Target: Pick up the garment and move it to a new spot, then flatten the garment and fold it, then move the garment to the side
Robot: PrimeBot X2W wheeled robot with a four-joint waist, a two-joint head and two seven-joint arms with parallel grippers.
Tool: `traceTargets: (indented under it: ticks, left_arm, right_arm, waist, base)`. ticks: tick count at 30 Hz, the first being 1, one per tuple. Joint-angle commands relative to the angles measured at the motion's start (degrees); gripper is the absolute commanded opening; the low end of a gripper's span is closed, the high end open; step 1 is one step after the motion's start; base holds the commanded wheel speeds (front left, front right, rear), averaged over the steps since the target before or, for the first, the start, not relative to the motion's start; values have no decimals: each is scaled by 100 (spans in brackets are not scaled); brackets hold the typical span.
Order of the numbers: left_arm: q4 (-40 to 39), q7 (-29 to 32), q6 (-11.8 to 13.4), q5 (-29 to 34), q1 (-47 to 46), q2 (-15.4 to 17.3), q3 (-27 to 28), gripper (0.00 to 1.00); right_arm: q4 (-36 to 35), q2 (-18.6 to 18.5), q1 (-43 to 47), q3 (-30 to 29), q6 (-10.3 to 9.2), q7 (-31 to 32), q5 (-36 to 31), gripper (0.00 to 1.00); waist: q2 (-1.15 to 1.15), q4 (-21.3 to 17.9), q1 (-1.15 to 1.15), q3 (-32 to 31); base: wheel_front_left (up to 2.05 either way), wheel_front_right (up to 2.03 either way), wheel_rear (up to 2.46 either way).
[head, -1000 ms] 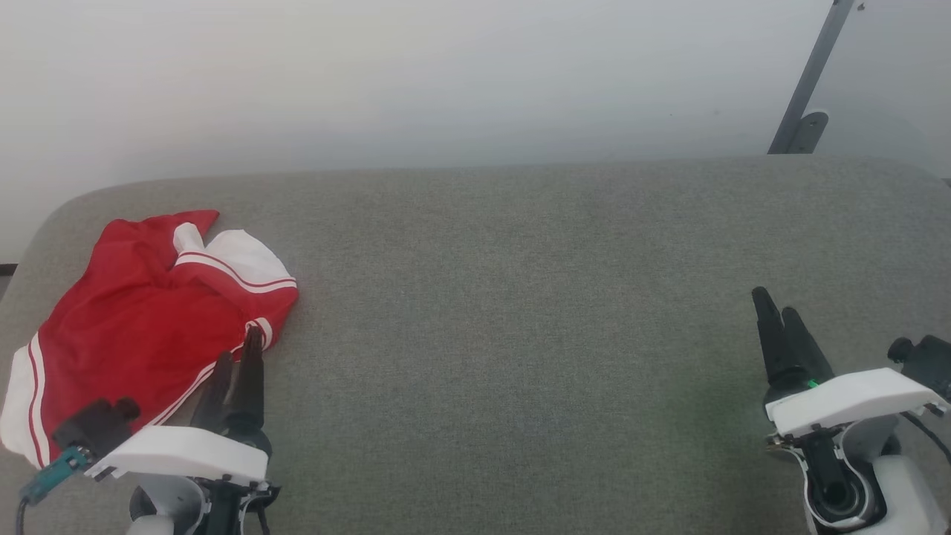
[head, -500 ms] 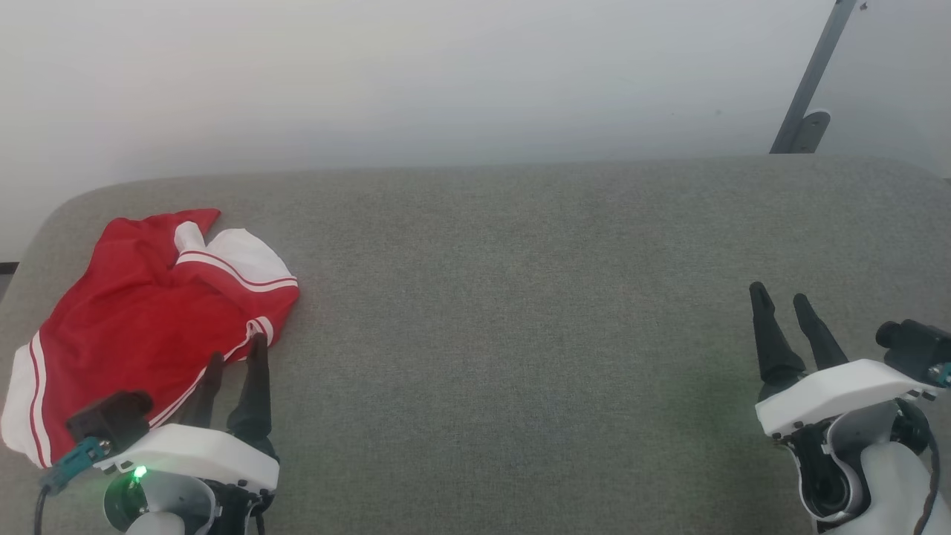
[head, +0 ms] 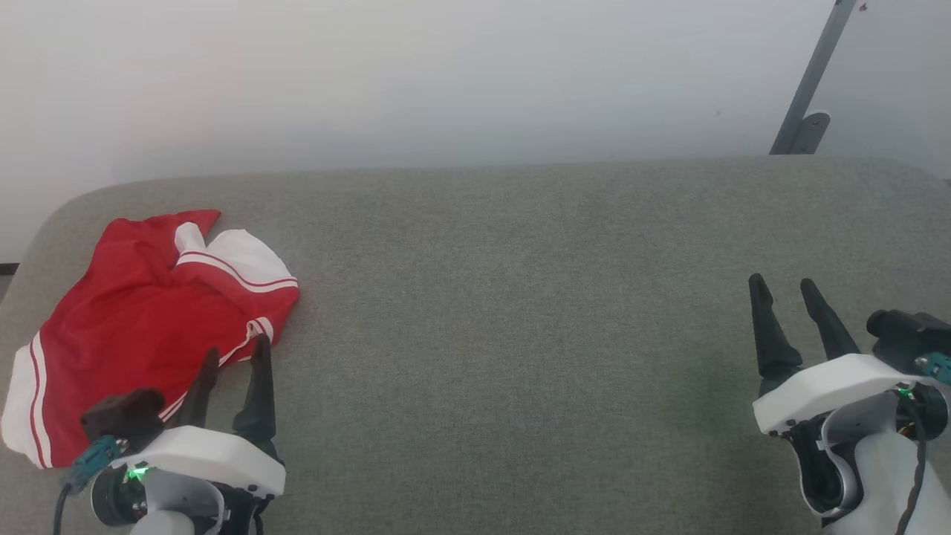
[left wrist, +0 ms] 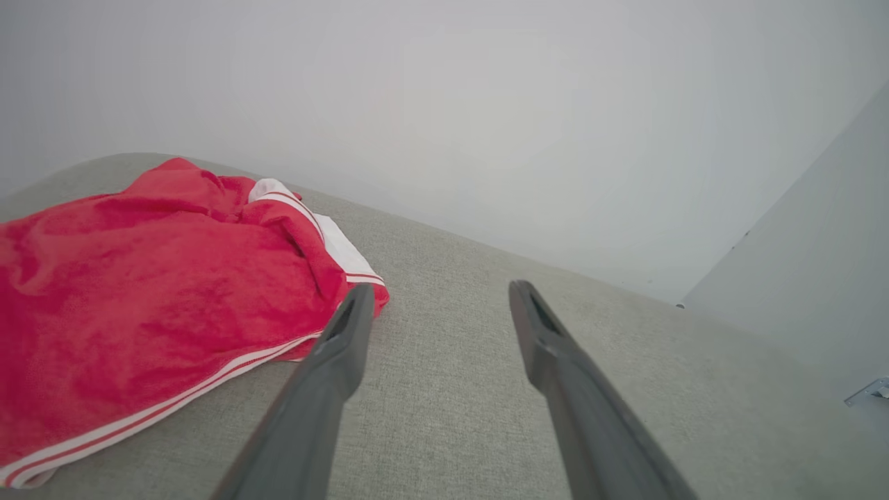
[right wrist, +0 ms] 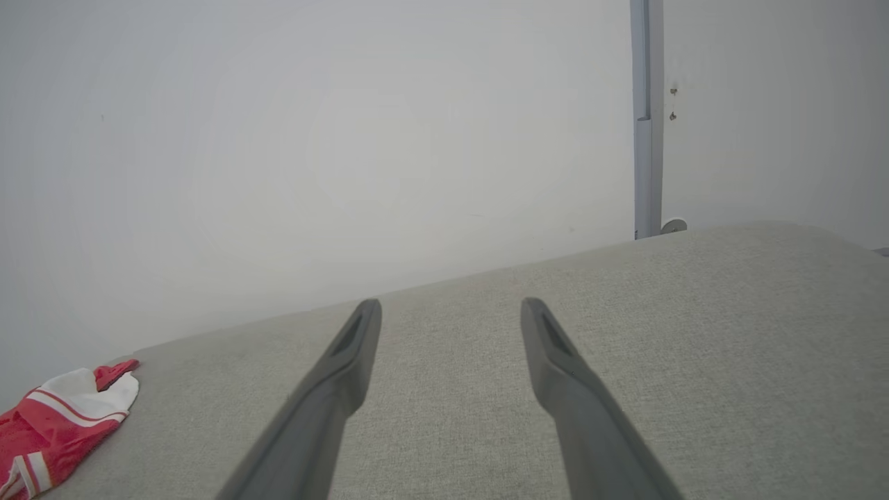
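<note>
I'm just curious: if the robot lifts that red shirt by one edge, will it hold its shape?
Probably not: the garment lies crumpled in soft folds, so it would likely droop. It looks thin, so probably light. Pushed over the textured grey surface, it may bunch.

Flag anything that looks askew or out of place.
The red jersey-style shirt with white striped sleeves lies crumpled, not flat, at the left end of the grey fabric surface. Nothing else stands out.
</note>
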Motion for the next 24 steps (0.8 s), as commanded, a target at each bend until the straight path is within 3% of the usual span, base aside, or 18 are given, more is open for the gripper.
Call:
traceTargets:
  ticks: [1,24]
  left_arm:
    - [-51,-51,-18,148,-38,46,8,100]
    - [105,-375,-223,1315,45,-43,196,100]
  right_arm:
    - [-64,-32,-115,1,2,-57,-140,100]
    - [66,-72,-191,34,2,-381,-1053,100]
  waist:
    - [0,-1,0,-1]
    - [0,-7,0,-14]
  base:
    - [0,0,0]
    - [0,0,0]
